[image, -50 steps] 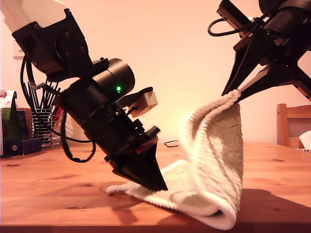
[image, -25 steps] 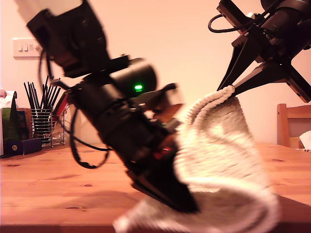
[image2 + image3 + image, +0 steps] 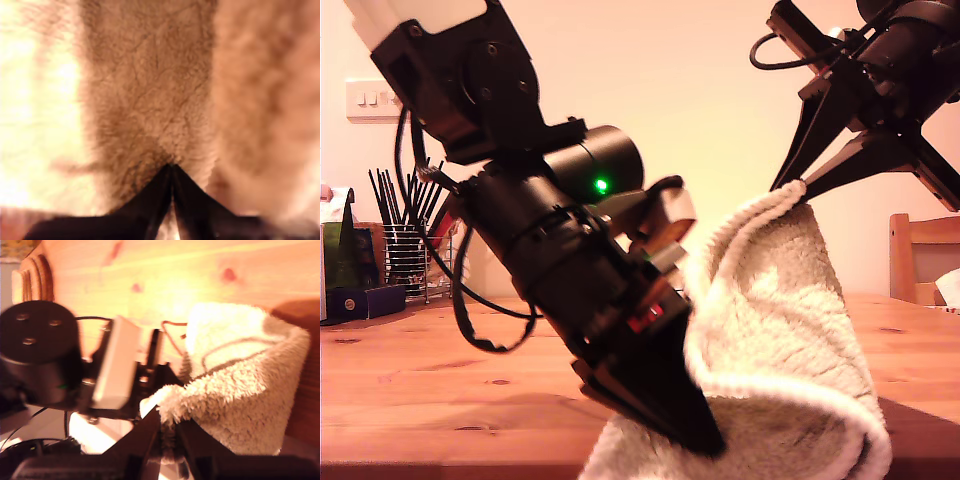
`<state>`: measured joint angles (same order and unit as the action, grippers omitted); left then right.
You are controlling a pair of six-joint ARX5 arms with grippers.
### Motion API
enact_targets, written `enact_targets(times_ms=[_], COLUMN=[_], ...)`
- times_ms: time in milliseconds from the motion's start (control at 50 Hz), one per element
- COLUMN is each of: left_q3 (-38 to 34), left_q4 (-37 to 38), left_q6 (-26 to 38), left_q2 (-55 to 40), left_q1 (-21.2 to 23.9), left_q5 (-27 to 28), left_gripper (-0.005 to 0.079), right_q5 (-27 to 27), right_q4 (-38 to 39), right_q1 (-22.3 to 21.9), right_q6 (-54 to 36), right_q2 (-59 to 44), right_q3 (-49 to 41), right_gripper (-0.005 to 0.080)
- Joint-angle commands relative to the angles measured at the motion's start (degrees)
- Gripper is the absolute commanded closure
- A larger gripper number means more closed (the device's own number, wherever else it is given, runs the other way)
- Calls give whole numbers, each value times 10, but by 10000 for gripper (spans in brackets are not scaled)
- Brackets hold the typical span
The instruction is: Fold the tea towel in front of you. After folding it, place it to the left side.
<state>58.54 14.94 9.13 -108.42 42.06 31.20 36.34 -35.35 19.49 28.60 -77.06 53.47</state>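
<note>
The cream-white tea towel hangs in a tall curved fold over the wooden table. My second gripper, high at the exterior view's right, is shut on the towel's top corner. Its wrist view shows the ribbed hem pinched between the jaws and the towel draping below. My first gripper, on the large black arm at the exterior view's left, points down into the towel's lower edge near the table. In its wrist view the fingers meet in a closed point on the fluffy cloth.
A wire holder of black utensils and a dark box stand at the back of the exterior view's left. A wooden chair is behind the table at that view's right. A wall switch is on the wall.
My first gripper has moved toward the exterior view's right and nearer the camera, taking the towel's lower edge with it. The towel now bunches closer. My second gripper has barely moved.
</note>
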Motion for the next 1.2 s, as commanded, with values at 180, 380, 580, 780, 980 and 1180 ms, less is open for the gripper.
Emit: enact_targets(times_ms=[180,380,580,780,980,1180], left_q3=[-12,-12,-12,-12,-12,-12], left_q4=[1,4,4,15,45,63], left_q6=[-2,-1,1,3,14,16], left_q2=[28,28,39,67,82,82], left_q1=[-42,-40,-50,-70,-82,-84], left_q5=[-15,-15,-41,-50,-63,-64], left_gripper=[764,764,764,765,764,764], right_q5=[-6,-6,-8,-7,-9,-16], right_q4=[16,30,54,82,138,192], right_q1=[0,1,14,36,49,56], right_q6=[1,16,36,61,92,109], right_q2=[-3,-3,-7,-32,-65,-111], right_q3=[8,8,8,8,8,8], right_gripper=[765,765,765,765,765,765])
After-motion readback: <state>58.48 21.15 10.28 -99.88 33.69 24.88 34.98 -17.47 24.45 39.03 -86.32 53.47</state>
